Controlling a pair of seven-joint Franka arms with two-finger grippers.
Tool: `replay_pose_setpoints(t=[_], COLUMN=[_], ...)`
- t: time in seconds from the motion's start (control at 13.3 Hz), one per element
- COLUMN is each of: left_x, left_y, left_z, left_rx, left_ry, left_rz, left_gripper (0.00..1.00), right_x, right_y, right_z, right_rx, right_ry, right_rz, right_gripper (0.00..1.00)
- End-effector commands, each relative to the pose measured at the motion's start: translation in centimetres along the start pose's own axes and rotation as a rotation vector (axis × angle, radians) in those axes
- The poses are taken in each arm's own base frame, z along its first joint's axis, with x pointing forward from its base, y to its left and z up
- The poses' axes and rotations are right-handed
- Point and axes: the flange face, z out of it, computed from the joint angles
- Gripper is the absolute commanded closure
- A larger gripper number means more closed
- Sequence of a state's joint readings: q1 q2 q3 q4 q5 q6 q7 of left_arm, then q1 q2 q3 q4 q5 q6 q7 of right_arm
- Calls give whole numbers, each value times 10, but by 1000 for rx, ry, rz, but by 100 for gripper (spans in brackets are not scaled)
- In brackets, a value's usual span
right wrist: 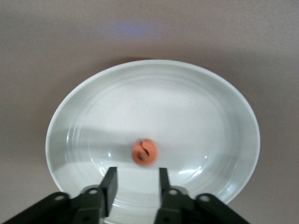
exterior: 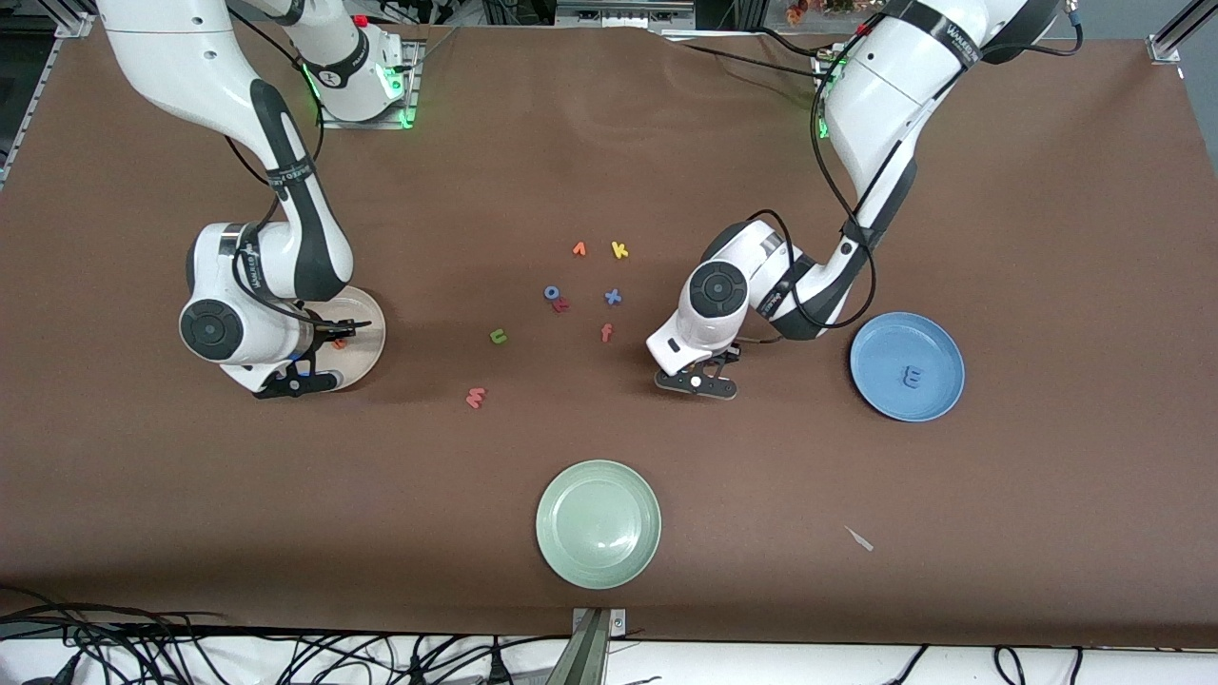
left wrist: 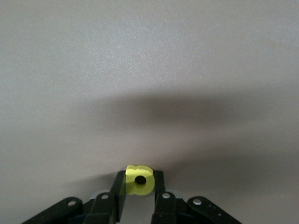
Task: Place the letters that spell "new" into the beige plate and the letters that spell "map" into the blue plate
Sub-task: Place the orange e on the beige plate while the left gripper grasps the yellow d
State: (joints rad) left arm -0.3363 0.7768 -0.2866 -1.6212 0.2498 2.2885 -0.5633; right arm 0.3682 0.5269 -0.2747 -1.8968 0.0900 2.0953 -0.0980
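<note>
Left pincer grips yellow "a"; right pincer, parted, over beige plate.

blue "m" in blue plate; right hand over beige plate.

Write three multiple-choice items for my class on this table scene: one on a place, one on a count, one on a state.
1. Where is the blue "m"?
A. in the blue plate
B. in the pale green plate
C. on the cloth

2. How many plates are on the table?
A. two
B. three
C. four

3. What is the left pincer doing?
A. hanging open
B. gripping the yellow "a"
C. gripping a plate

Answers: 1 A, the "m" lies inside the blue rim. 2 B, blue, pale green and beige. 3 B, its fingers clamp the yellow letter.
</note>
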Motion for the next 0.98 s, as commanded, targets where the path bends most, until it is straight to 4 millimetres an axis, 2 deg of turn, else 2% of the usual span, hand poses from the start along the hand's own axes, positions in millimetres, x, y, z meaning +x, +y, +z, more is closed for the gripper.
replay_pose_setpoints(t=[0.0,0.15,0.38,0.6,0.75,0.9], left_x=[4,7,12,23,27,25], left_y=[-2,-8,-36,-103,-162,-212], left_z=[-4,-11,-55,-91,-98,-94], left_rx=[23,25,84,105,109,105], left_ry=[19,21,-21,-80,-147,-222], left_rz=[-1,-2,8,108,204,280], left_gripper=[89,89,88,86,85,83], right_x=[6,12,20,29,41,49], right_y=[-9,-28,-68,-95,-120,-138], right_z=[-26,-45,-60,-72,-77,-74], right_rx=[18,27,132,146,156,167], right_ry=[31,43,65,92,106,105], right_rz=[13,78,225,340,401,459], right_gripper=[0,0,0,0,0,0])
